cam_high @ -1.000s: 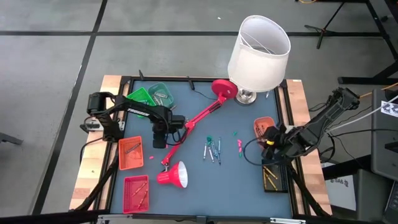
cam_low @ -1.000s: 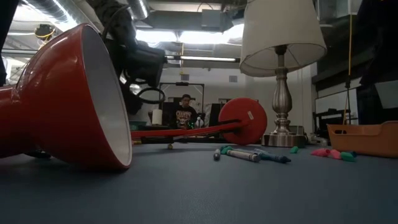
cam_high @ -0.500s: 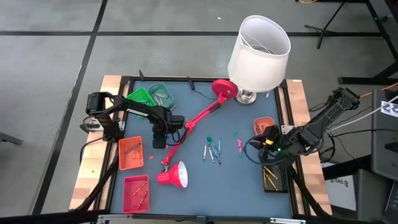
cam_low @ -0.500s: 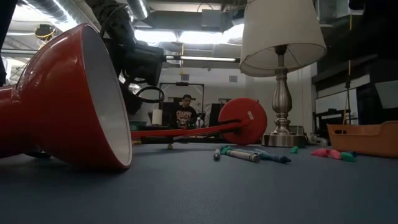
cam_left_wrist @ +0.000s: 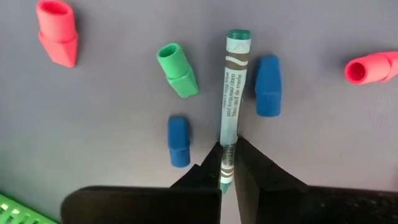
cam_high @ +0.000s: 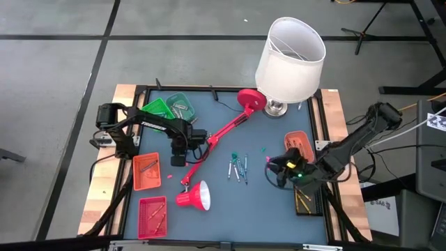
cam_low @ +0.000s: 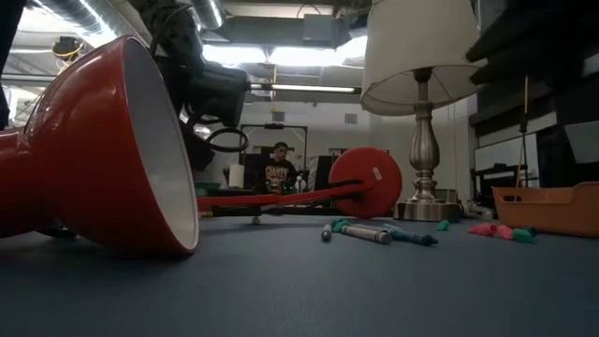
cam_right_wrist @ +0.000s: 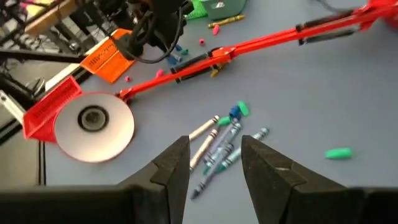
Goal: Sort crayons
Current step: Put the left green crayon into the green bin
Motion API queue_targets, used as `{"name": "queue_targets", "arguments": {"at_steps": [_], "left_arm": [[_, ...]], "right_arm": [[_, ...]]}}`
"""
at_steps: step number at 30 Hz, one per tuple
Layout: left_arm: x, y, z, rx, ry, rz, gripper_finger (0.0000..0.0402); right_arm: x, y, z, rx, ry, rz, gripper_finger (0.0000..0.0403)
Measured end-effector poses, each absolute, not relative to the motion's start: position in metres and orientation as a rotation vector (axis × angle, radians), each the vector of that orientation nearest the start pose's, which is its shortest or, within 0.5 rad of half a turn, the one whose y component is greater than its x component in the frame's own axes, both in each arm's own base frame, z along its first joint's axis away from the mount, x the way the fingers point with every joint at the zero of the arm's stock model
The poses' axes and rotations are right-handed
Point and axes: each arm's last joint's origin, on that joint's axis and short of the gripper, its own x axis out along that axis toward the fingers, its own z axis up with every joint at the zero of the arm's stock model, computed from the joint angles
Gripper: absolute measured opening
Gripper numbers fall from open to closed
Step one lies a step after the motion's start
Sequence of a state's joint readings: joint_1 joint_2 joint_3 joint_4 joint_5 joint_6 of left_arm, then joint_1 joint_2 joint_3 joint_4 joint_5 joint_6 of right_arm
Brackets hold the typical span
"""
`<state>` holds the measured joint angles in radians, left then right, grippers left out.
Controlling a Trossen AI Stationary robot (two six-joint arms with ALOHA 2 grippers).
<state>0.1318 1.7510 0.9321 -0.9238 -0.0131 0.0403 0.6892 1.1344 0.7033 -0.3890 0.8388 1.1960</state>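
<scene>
Two fingers (cam_left_wrist: 229, 167) pinching teal crayon (cam_left_wrist: 231, 106), seemingly mid-table

Two lamps (cam_high: 289, 56), six trays (cam_high: 147, 171), two arms (cam_high: 150, 125).

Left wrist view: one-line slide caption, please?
Left gripper shut on a teal crayon among loose blue, green and pink caps.

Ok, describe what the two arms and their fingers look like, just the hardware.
Both arms are dark, near-black, jointed links with loose black cables looping alongside. The left gripper ends in two black wedge-shaped fingers tapering to narrow tips. The right gripper has the same matte black, angular fingers, and a small green light glows on its wrist in the high view. White lettering is visible on the left arm.
</scene>
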Motion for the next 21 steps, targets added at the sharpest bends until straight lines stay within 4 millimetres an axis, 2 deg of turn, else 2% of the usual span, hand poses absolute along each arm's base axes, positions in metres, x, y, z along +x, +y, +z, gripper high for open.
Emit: {"name": "queue_targets", "arguments": {"at_steps": [6,13,18,21], "left_arm": [[0.266,0.036,0.141,-0.017,1.741,0.029,0.0004],[0.271,0.044,0.171,0.000,1.638,0.024,0.0003],[0.258,0.057,0.201,-0.035,1.545,0.079,0.0003],[0.244,0.067,0.221,-0.064,1.485,0.129,0.0004]], "right_arm": [[0.214,0.110,0.218,0.689,0.412,-0.497,0.0143],[0.238,0.089,0.198,0.738,0.495,-0.555,0.0143],[0.248,0.078,0.189,0.748,0.508,-0.606,0.0143],[0.253,0.072,0.183,0.757,0.515,-0.628,0.0143]]}}
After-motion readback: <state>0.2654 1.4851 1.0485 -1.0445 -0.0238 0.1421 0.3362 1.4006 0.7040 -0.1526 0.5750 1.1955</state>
